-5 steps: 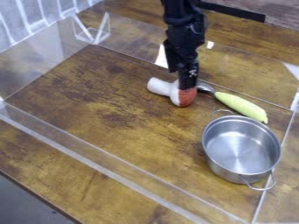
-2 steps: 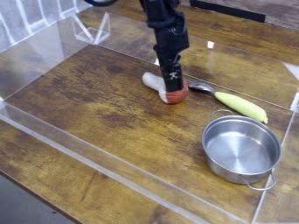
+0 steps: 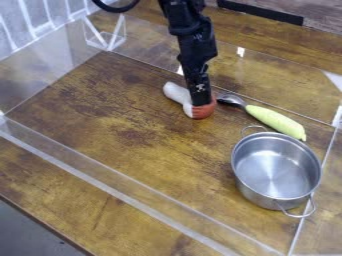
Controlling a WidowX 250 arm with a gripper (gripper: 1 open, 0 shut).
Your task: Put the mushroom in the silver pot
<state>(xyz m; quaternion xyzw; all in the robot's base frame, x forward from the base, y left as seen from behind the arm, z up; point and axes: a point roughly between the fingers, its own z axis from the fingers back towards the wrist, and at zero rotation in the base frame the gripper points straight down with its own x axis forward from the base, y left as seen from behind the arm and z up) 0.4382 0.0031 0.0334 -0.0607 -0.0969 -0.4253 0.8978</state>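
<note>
**Gripper down over mushroom, pot waiting**

One mushroom (image 3: 191, 104) lies on its side mid-table, white stem pointing left, reddish cap right. Since a second ago the gripper (image 3: 198, 97) has shifted left and now stands directly over it; contact cannot be told. One spoon (image 3: 230, 100) just right, partly hidden. Its yellow-green handle (image 3: 277, 121) beyond. One silver pot (image 3: 277, 168) near right, well apart. Clear walls (image 3: 120, 190) ring the wooden table (image 3: 107, 120).

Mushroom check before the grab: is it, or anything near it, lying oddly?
The mushroom lies tipped on its side, white stem pointing left, with the claw right over it. The silver pot stands upright and empty. Nothing looks spilled or damaged.
</note>
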